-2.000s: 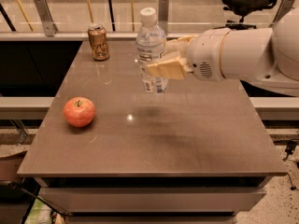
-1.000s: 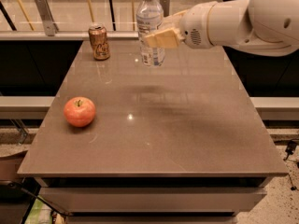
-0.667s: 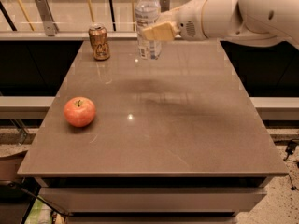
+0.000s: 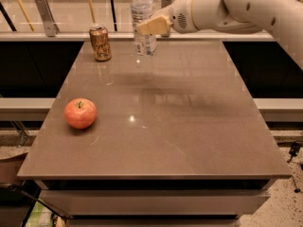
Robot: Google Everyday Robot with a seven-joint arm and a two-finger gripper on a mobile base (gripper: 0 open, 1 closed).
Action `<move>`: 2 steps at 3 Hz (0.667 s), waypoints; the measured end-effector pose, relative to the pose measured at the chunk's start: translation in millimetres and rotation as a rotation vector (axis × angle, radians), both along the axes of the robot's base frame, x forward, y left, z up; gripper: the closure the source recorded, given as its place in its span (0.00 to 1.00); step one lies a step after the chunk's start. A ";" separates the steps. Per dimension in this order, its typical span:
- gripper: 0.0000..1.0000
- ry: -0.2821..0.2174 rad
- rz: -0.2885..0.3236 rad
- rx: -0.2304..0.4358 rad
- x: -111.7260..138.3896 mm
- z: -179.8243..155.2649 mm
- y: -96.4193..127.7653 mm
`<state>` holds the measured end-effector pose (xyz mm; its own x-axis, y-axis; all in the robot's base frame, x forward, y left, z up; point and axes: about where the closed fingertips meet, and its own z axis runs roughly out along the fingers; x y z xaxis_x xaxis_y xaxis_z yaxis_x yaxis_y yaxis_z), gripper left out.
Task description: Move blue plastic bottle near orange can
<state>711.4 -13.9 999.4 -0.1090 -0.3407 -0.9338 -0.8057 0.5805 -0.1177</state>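
The blue plastic bottle (image 4: 142,20) is clear with a white cap and a pale label. It stands upright at the far end of the brown table (image 4: 189,126), held well above its surface. My gripper (image 4: 152,25) reaches in from the upper right and is shut on the bottle's middle. The orange can (image 4: 100,42), brownish with a silver top, stands upright on the far left of the table, a short way left of the bottle.
A red-orange apple (image 4: 80,113) lies on the table near its left edge. A railing with poles (image 4: 45,14) runs behind the table. The white arm (image 4: 246,8) crosses the upper right.
The gripper has carried the bottle toward the far edge and slightly left, from the table's middle back toward the can. The can and apple have not moved.
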 end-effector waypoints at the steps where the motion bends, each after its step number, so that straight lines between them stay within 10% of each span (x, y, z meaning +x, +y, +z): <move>1: 1.00 0.022 -0.013 -0.013 21.8 -8.6 8.7; 2: 1.00 0.016 -0.030 -0.023 40.4 -15.3 14.8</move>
